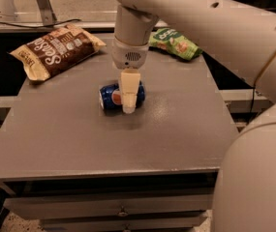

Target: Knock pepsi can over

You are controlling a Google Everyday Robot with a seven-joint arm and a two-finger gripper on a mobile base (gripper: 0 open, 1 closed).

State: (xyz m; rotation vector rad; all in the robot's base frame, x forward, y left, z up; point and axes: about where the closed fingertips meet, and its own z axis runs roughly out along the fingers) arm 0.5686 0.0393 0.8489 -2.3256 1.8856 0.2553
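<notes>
Jaws: you cannot tell whether they are parted or closed, because the gripper hangs tip-down across the near face of the pepsi can, covering its right half. The can lies on its side near the middle of the table, with its long axis running left-right. You may judge it already toppled.
</notes>
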